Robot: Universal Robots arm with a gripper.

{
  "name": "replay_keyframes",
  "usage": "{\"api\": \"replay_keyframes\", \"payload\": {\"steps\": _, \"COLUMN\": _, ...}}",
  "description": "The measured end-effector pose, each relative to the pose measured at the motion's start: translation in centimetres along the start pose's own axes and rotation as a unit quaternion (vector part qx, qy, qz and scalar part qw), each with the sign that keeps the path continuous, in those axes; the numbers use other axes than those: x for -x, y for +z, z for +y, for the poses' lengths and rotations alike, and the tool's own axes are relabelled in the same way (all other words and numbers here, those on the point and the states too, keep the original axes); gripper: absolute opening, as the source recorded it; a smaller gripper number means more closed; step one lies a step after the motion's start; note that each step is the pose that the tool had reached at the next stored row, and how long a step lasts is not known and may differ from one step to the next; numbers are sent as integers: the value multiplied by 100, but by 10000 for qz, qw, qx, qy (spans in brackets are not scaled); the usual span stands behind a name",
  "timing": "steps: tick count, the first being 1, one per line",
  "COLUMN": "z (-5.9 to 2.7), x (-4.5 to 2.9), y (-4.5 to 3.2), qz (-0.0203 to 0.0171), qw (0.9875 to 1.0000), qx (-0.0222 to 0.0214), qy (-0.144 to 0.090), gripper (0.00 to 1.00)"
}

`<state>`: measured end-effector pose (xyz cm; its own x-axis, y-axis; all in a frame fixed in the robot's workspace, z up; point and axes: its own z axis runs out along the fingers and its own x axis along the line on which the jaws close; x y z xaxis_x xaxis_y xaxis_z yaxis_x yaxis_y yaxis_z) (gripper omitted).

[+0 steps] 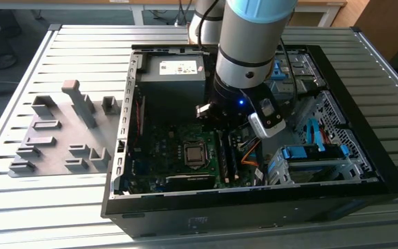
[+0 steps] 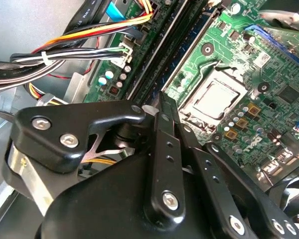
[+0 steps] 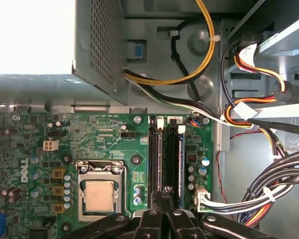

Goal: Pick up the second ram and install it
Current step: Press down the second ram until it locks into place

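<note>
Presently, going from the exterior view's left: the grey fixture blocks (image 1: 60,135) lie well apart from the CPU socket (image 1: 194,154), outside the case wall (image 1: 124,129), and no stick is seen on them. Just beside the CPU socket, on the exterior view's right, the memory slots (image 3: 165,149) are found with two dark narrow strips standing in them. The strip next to the blue slot edge is judged to be the second ram (image 3: 171,154). Whether it is fully seated cannot be told.

The gripper (image 3: 164,195) is placed over the slot end near the power supply (image 3: 94,45). Its jaws are drawn close together, with nothing seen between them.

Risks noted:
- If only this end is pressed, the stick may be left tilted and one latch unlocked.
- If the tips are set between two slots, force may be carried into the board (image 3: 114,134) instead of the stick.
- The cable bundle (image 3: 269,189), on the far side of the slots from the CPU socket, may be snagged by the linkage.
</note>
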<state>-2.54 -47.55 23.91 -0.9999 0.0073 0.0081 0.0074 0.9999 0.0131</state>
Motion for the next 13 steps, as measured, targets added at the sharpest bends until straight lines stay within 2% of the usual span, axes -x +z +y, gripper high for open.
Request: {"api": "replay_keyframes", "payload": {"steps": 13, "z": -2, "x": 7, "y": 129, "qz": 0, "qw": 10000, "qx": 21, "qy": -3, "gripper": 11}}
